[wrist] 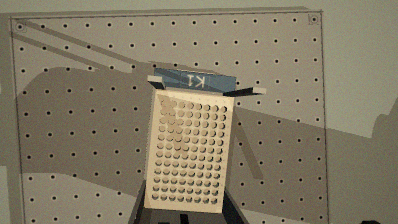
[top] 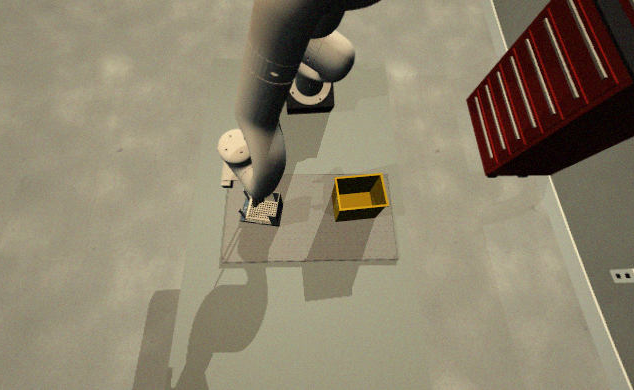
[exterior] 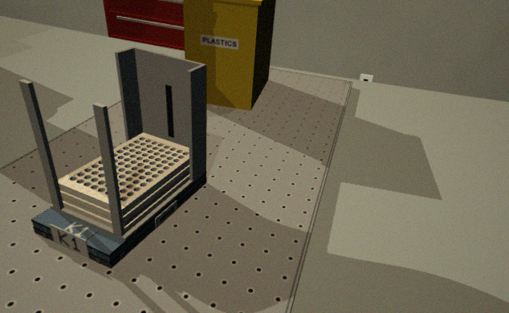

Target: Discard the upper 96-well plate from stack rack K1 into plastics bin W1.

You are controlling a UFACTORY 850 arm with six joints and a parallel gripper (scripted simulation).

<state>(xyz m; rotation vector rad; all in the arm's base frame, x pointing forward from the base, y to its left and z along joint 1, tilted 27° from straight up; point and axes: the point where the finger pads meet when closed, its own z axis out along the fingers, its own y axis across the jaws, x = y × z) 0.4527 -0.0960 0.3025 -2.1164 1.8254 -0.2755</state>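
"K1" on rack (exterior: pixel 77 237); "PLASTICS" on bin (exterior: pixel 234 72)

From the top, the arm (top: pixel 263 115) hides part of the stack rack K1 (top: pixel 276 205). The plastics bin (exterior: pixel 225 60) and red drawers (exterior: pixel 145 20) are cut off by the top edge in the exterior view.

I'm looking straight down from high overhead in the top view, taking in the whole perforated board (top: pixel 321 245), the arm (top: pixel 266 100) and the red drawer cabinet (top: pixel 546 100). My exterior camera is sitting low and close, facing across the stack rack K1 (exterior: pixel 109 168) toward the plastics bin W1 (exterior: pixel 225 60). The wrist camera is looking down onto K1's upper 96-well plate (wrist: pixel 190 155), which all three views are sharing.
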